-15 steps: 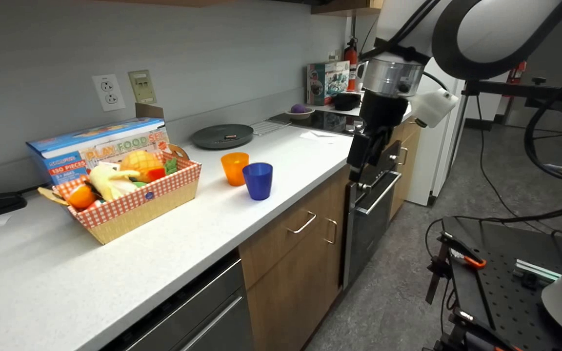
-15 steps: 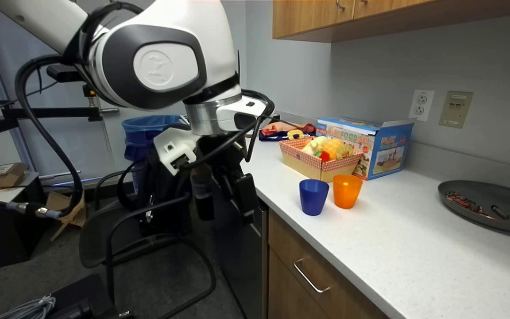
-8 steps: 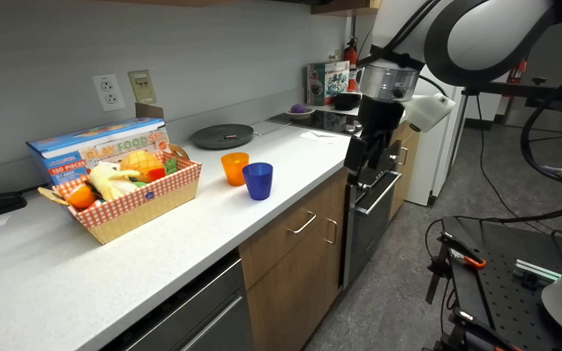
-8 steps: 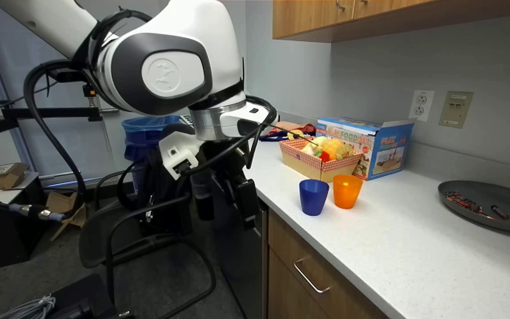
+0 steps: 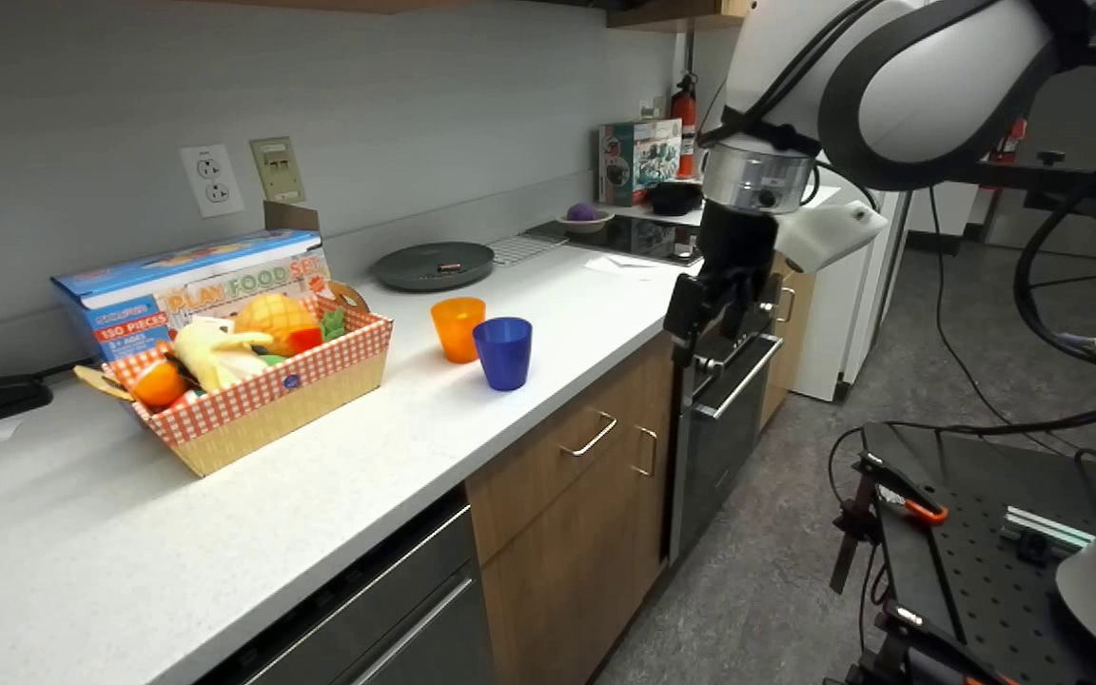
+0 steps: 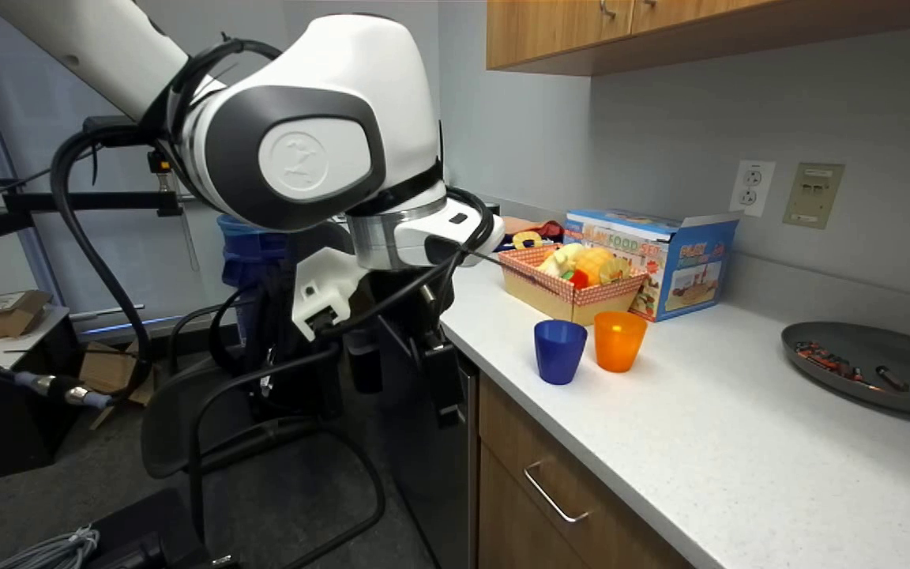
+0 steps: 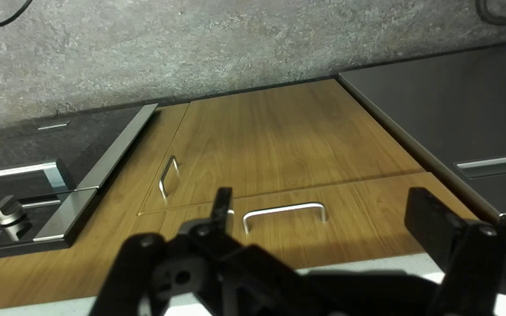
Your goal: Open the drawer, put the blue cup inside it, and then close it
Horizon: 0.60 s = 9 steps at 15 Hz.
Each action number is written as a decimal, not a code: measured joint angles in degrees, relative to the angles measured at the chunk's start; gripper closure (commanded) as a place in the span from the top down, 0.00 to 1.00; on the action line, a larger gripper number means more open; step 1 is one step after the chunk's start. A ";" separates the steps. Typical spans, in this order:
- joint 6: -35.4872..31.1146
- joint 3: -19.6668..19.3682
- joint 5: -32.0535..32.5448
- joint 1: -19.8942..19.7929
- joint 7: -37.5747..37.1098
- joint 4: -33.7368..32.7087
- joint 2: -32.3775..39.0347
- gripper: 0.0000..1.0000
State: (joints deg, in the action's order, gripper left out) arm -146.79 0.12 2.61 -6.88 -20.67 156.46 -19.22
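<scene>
"So, how do things stand?"

"Well, the counter (image 5: 348, 485) on top, and under it the drawer (image 5: 534, 461), its front flush, so closed. Pulling that open must be the step in hand."

"And the gripper (image 7: 321, 199)?"

"Out in front of the drawer, apart from it, fingers (image 7: 428, 226) spread wide and nothing held."

"The blue cup (image 6: 560, 353)?"

"Upright on the counter, above the drawer. That can wait."

"Which leaves the handle (image 7: 283, 208)."

"Yes, the move hangs on that. It's on the drawer's front, ahead of the gripper and, I think, lower: a slim bar running level along the front. In the wrist view it shows between the fingertips, and the line from one tip to the other runs nearly the same way as the bar."

"So if they closed now?"

"They'd squeeze along its length, not across it. I'd want about a quarter turn before going in, or a fingertip hooked behind it. How far off it is, I can't tell."
</scene>
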 measured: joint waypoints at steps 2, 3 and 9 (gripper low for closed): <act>-3.43 0.04 0.02 -0.85 -3.10 0.45 2.23 1.00; -5.32 0.07 0.05 -1.27 -4.60 0.76 3.48 1.00; -10.94 0.14 0.24 -2.64 -9.09 1.23 8.64 1.00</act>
State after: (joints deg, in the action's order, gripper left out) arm -157.73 0.26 2.85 -9.53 -29.77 157.69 -10.58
